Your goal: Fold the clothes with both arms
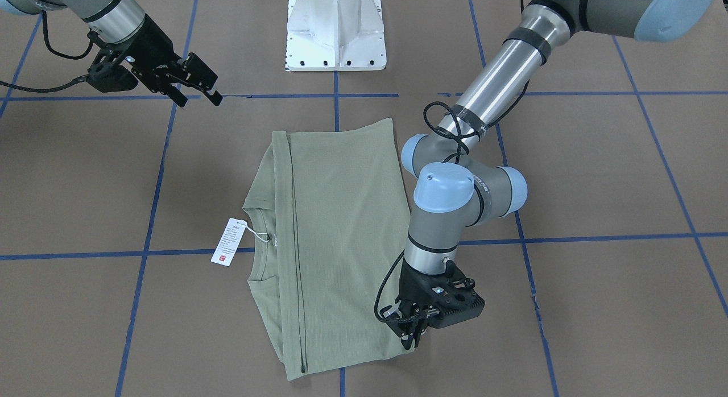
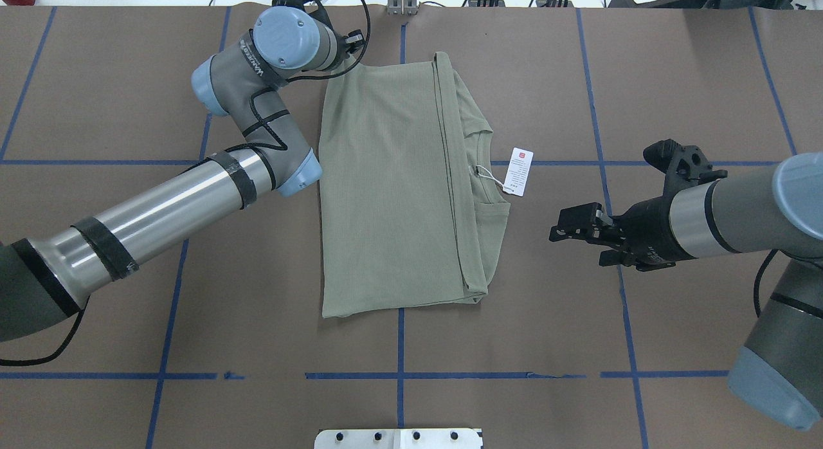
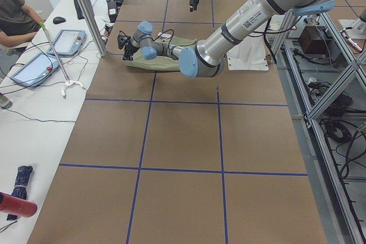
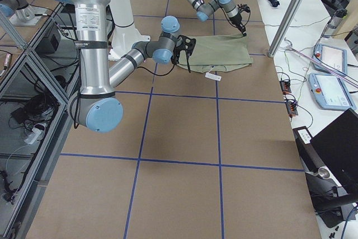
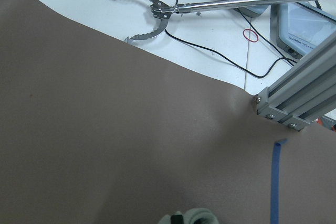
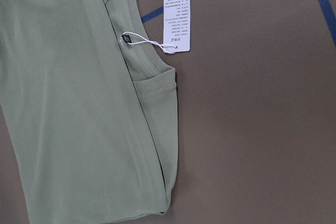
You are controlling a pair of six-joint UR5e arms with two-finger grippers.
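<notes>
Brown counter (image 2: 675, 82) was gridded with blue tape (image 2: 450, 375), white pedestal (image 1: 335, 33) at the robot's end. The folded sage-green shirt (image 2: 386, 179) lay mid-counter, hang tag (image 2: 519, 171) beside its collar. Left hand (image 1: 412, 334) was pinched narrow on 1 far shirt corner; right hand (image 2: 575, 246) hung spread wide, apart, on the tag side.

- White hang tag (image 6: 176, 17) on string at shirt (image 6: 68, 108) collar: red square mark at top; rows of small dark print below, too fine to read.
- Small black neck label (image 6: 125, 39) inside collar: unreadable.
- White lettering (image 2: 255, 58) along grey wrist link of left arm (image 2: 161, 208): letters visible, wording not legible.
- White sticker (image 4: 84, 26) on right arm (image 4: 92, 54) tube: print unreadable.
</notes>
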